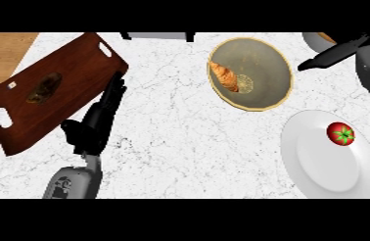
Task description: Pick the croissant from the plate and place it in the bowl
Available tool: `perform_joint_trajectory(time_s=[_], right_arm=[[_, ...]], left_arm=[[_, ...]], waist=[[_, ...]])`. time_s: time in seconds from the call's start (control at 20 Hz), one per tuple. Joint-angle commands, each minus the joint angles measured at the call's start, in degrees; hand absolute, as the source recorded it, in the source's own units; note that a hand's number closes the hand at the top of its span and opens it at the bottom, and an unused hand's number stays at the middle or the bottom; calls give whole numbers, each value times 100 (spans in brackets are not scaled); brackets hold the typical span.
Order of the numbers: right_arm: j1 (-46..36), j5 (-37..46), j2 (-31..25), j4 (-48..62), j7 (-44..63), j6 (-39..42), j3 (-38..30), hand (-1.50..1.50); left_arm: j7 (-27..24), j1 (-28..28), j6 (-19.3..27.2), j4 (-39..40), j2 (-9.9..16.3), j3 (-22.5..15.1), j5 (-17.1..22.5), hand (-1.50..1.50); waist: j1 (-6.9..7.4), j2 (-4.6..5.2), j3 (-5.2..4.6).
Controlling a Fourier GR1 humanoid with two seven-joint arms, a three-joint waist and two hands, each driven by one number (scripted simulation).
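Left hand (101,112): at the lower left of the head view, fingers straight and apart, pointing up along the edge of the wooden tray (65,83); it holds nothing and looks to be resting.
Right hand: at the upper right corner of this view, just right of the bowl.
Croissant (225,77): lies inside the bowl (278,59), against its left wall, with no hand near it.
Bowl: grey inside with a tan rim, on the white marble table (173,137), up and right of centre.
Plate (311,156): white, at the right edge, below the bowl; it carries only a tomato (341,133).
Dark shape (332,56): comes in from the upper right corner; it is the right hand.
Progress: judging from how things lie, the placing is done, since the croissant is off the plate and in the bowl.
Left to do: nothing that shows, beyond keeping the hands clear.
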Motion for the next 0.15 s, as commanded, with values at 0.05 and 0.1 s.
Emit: perform_joint_trajectory(time_s=[0.05,0.1], right_arm=[[305,10,-237,-139,-966,1320,137,-150],[442,-16,-156,-199,-1071,1235,148,-150]], left_arm=[[-148,55,-109,9,57,67,89,0],[-30,-97,-20,85,-3,65,42,0]], waist=[[9,6,0],[-33,8,3]])
